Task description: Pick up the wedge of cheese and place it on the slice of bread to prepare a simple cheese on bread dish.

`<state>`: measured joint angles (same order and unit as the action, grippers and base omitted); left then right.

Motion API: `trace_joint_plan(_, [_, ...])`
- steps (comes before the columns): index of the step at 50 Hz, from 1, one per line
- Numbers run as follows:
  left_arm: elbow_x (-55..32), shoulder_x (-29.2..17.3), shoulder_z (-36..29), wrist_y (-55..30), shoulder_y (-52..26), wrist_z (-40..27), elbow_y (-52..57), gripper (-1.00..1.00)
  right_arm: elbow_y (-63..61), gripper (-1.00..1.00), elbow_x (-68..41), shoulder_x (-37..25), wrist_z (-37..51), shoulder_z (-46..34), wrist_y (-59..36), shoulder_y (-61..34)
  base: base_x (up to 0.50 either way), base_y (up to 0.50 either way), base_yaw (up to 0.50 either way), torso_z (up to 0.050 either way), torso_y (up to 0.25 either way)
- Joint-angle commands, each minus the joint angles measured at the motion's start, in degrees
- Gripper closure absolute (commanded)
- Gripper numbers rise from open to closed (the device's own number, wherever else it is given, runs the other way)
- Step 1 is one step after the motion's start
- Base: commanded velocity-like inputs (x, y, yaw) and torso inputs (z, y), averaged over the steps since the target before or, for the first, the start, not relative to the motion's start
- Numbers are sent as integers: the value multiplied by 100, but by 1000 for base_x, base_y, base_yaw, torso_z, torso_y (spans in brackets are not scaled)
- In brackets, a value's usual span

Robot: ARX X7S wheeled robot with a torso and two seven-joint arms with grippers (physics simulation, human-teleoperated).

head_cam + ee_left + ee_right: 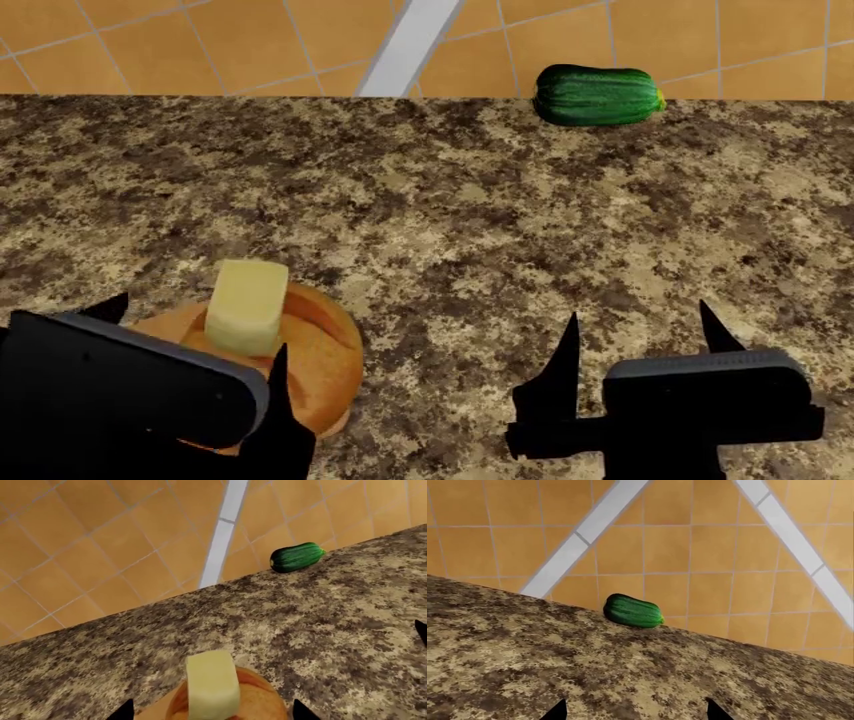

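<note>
The pale-yellow wedge of cheese (pixel 247 305) rests on top of the round golden-brown slice of bread (pixel 314 365) at the near left of the granite counter. It shows in the left wrist view as well, cheese (pixel 212 685) on bread (pixel 257 700). My left gripper (pixel 194 345) is open, its fingertips apart on either side of the bread and cheese, not touching the cheese. My right gripper (pixel 638 340) is open and empty above bare counter at the near right.
A dark green zucchini (pixel 598 95) lies at the counter's far edge against the orange tiled wall, also in the left wrist view (pixel 297 556) and right wrist view (pixel 632 611). The granite counter (pixel 454 220) stretches between.
</note>
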<state>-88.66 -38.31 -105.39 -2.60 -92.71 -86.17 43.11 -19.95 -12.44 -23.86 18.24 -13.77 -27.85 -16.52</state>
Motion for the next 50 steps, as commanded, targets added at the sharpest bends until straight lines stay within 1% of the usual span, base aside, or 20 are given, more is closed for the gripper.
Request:
trace_joint_plan(1, [-3,-670,852,-578,131,-382,958,-100,-33,-100,-4,-14,25,0,5,20,0,0,0,0,0])
trace_joint_plan(6, [-56,-932,1459,-951,471,-382,1150,-100,-21,-100,-5,-17,30,-6,0,9,0,0,0,0,0])
trace_joint_plan(8, [-92,-1000,1582,-1046,498,-382,1219,-100,-54,-100,-17,-22,41,6,-29,13,0,0,0,0,0])
trace_joint_plan(14, [-136,-1448,1862,-1180,536,-382,1587,-100,-57,-100,-37,-23,42,14,-21,16,0,0,0,0,0])
trace_joint_plan(15, [-192,-1578,1825,-1151,409,-382,1657,-100,-51,-100,-44,-24,45,28,-17,10,0,0,0,0,0])
trace_joint_plan(19, [-295,-1659,1461,-919,-153,-382,1688,-100,-261,-100,-130,-60,88,122,-205,-22,0,0,0,0,0])
trace_joint_plan(22, [-206,-1708,1360,-845,-216,-382,1688,-100,-512,-100,-311,-75,110,270,-481,-115,0,0,0,0,0])
trace_joint_plan(24, [-379,-1774,1402,-878,-422,-382,1689,-100,-625,-100,-371,-99,123,312,-618,-152,0,0,0,0,0])
trace_joint_plan(26, [-697,-1835,1700,-1039,-583,-382,1689,-100,-873,-100,-517,-123,150,426,-853,-202,0,0,0,0,0])
trace_joint_plan(28, [-1011,-1929,2443,-1454,-356,-382,1689,-100,-1115,-100,-577,-189,155,472,-967,-179,0,0,0,0,0])
trace_joint_plan(30, [-1180,-2045,3339,-1984,216,-382,1689,-100,-1421,-100,-725,-259,204,580,-1337,-285,0,0,0,0,0])
trace_joint_plan(34, [-1897,-1996,6298,-3351,2088,-382,1689,-100,-2030,-100,-1036,-417,254,752,-2013,-459,0,0,0,0,0])
trace_joint_plan(35, [-2085,-1948,6896,-3664,2411,-382,1689,-100,-2188,-100,-1137,-433,268,840,-2145,-483,0,0,0,0,0])
trace_joint_plan(37, [-2298,-1822,7734,-4117,2914,-382,1689,-100,-2456,-100,-1263,-509,305,913,-2438,-531,0,0,0,0,0])
trace_joint_plan(42, [-2596,-1439,9162,-4961,3854,-382,1689,-100,-2995,-100,-1529,-667,355,1102,-2933,-527,0,0,0,0,0])
trace_joint_plan(43, [-2811,-1367,9819,-5262,4207,-382,1689,-100,-3854,-100,-2388,-987,804,1798,-3793,-606,0,0,0,0,0])
trace_joint_plan(44, [-2897,-1283,10085,-5436,4345,-382,1689,-100,-4000,-100,-3095,-1179,1178,1843,-3992,-696,0,0,0,0,0])
trace_joint_plan(46, [-2951,-1018,10510,-5772,4628,-382,1688,-100,-4001,-100,-4179,-1772,2039,1815,-3737,-843,0,0,-1,0,0])
trace_joint_plan(47, [-2970,-962,10619,-5863,4698,-382,1688,-100,-3999,-100,-4473,-1988,2334,1734,-3595,-890,0,0,0,0,0])
trace_joint_plan(50, [-3039,-908,10850,-5992,4839,-382,1688,-100,-3994,-100,-4957,-2364,2764,1643,-3320,-919,0,0,0,0,0])
